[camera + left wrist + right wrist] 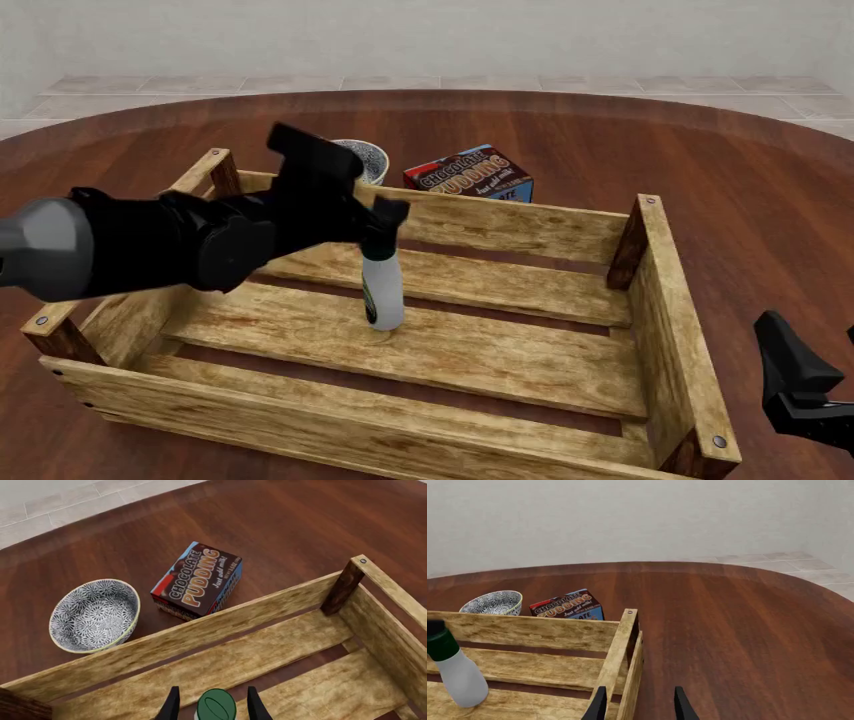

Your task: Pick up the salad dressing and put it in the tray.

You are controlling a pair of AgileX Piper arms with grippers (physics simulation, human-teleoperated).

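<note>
Left gripper (378,222) clasps the cap of the dressing (382,292), which stands upright on the tray (534,235) floor. Release should be straight and gentle, then lift clear. Right gripper (637,705) idles empty, fingers parted.

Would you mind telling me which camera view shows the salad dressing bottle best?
The front view: the salad dressing bottle stands on the crate floor, only its cap hidden by the left tool. The right wrist view cuts it at the frame edge; the left wrist view shows just the cap.
</note>
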